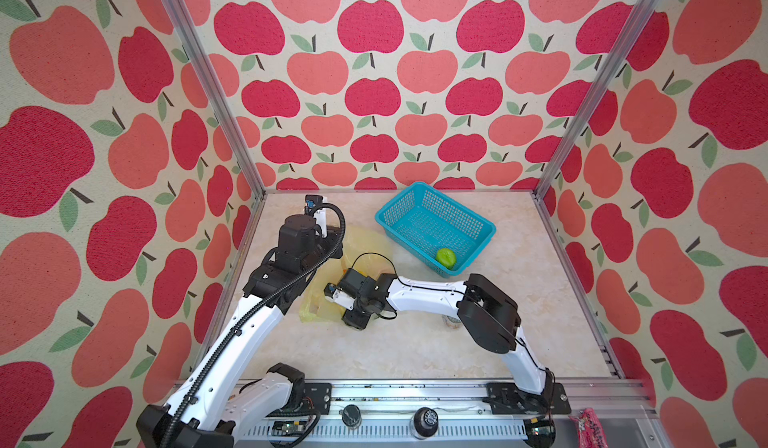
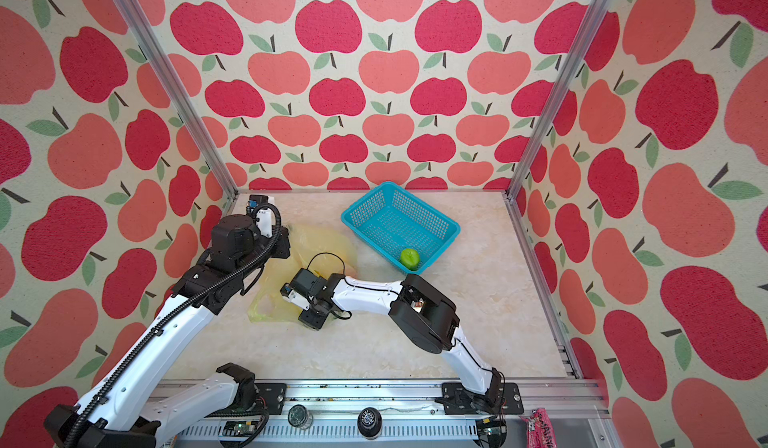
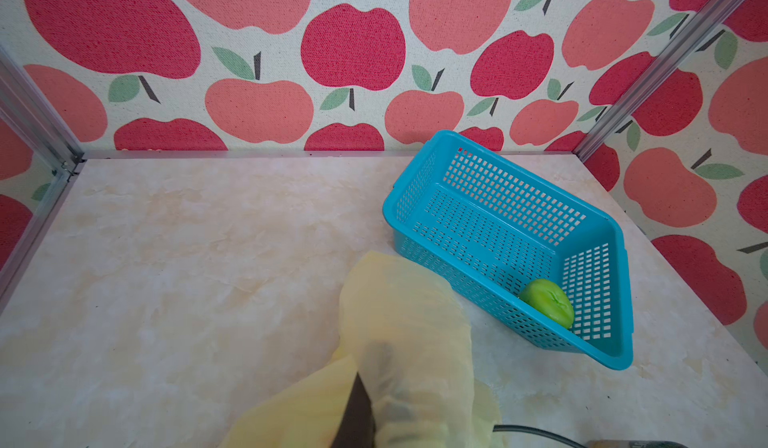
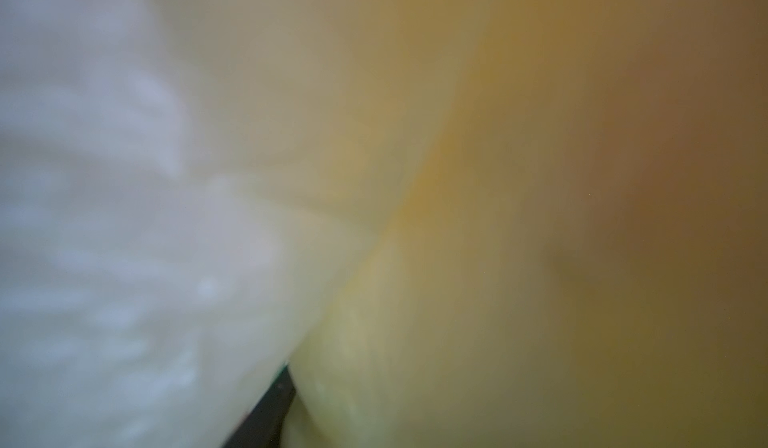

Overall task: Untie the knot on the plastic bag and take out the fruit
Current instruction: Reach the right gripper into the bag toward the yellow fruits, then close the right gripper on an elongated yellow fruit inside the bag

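The plastic bag lies on the table left of centre, mostly covered in both top views by the two arms meeting over it. The left gripper is clamped on a fold of the bag. The right gripper is pushed in among the plastic, which blurs its wrist view, so I cannot tell how its jaws stand. To the far right sits a teal basket, with one green fruit in its near corner.

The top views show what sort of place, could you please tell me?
Most likely a robot test booth rather than a home: aluminium frame posts hold apple-print walls around a marble-look tabletop, and the left arm and right arm are mounted on a metal rail along its front edge.
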